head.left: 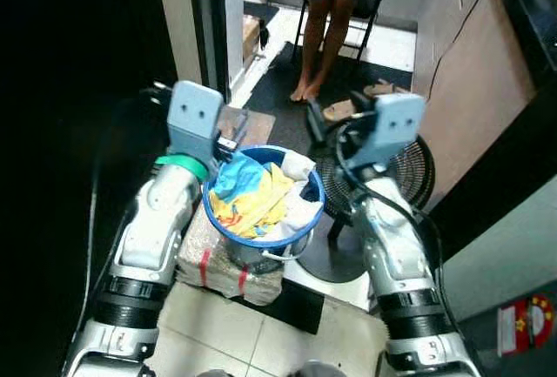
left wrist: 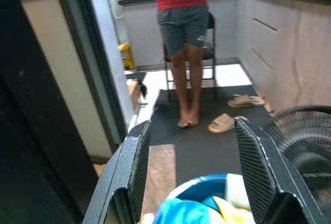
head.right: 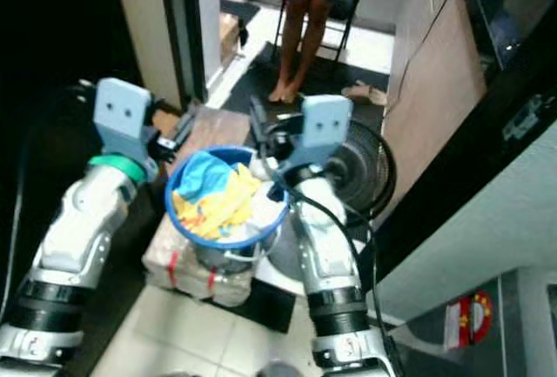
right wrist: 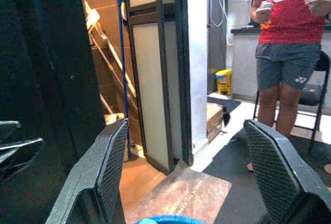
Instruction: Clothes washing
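A blue laundry basket heaped with yellow, blue and white clothes rests on a wrapped bundle on the floor between my arms. My left gripper hangs open just above the basket's far left rim; in the left wrist view its fingers stand wide apart with the clothes below them. My right gripper is open above the far right rim, holding nothing. The right wrist view has its fingers spread toward a doorway, with the basket's rim at the bottom edge.
A floor fan stands close by the basket's right. A person stands barefoot on a dark mat ahead, slippers beside them. A door frame and dark space lie left; a cabinet wall runs along the right.
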### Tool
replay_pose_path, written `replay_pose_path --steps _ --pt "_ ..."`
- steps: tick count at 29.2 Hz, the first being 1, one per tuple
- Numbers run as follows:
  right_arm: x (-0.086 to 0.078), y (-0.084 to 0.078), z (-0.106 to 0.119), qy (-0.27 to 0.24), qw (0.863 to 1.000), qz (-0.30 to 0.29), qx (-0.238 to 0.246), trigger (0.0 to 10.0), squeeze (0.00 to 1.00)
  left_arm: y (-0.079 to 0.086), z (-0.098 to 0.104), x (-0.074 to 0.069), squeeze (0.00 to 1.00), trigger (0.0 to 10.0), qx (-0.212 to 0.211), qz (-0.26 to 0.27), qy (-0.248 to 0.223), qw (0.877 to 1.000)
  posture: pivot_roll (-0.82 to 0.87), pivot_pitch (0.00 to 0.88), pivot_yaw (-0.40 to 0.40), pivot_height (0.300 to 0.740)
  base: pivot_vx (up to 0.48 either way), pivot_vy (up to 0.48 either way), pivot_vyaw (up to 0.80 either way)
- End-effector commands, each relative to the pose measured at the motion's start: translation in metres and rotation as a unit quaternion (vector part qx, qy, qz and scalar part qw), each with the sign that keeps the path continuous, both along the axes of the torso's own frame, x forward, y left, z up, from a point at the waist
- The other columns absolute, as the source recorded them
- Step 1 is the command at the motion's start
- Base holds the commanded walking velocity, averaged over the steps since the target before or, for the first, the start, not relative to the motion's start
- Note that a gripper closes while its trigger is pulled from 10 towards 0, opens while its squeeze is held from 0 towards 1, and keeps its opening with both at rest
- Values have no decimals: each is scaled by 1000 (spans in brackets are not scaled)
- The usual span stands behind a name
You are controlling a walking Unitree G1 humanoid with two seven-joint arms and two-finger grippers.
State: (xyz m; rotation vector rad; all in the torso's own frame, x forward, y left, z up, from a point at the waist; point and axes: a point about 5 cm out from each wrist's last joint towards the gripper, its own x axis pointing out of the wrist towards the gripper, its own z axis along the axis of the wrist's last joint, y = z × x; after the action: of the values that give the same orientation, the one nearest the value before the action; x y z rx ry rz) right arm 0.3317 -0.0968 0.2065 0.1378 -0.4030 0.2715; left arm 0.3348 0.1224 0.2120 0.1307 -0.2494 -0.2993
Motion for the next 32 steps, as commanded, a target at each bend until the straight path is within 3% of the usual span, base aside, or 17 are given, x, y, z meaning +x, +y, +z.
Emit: replay_pose_path --steps 1,14,32 --pt "0 -6 -3 5 1000 -10 -1 10000 0 -4 -4 0 0 10000 0 -6 10 1000 -54 0 25 740 480 0 0" --pt "0 -5 -3 5 1000 -9 0 10000 0 -4 -6 0 0 10000 -5 -5 16 1000 -54 0 27 740 425 0 0" --pt "-1 -4 -3 5 1000 -7 1 10000 0 -6 -5 -1 0 10000 -4 -13 15 1000 -53 0 30 740 0 0 0"
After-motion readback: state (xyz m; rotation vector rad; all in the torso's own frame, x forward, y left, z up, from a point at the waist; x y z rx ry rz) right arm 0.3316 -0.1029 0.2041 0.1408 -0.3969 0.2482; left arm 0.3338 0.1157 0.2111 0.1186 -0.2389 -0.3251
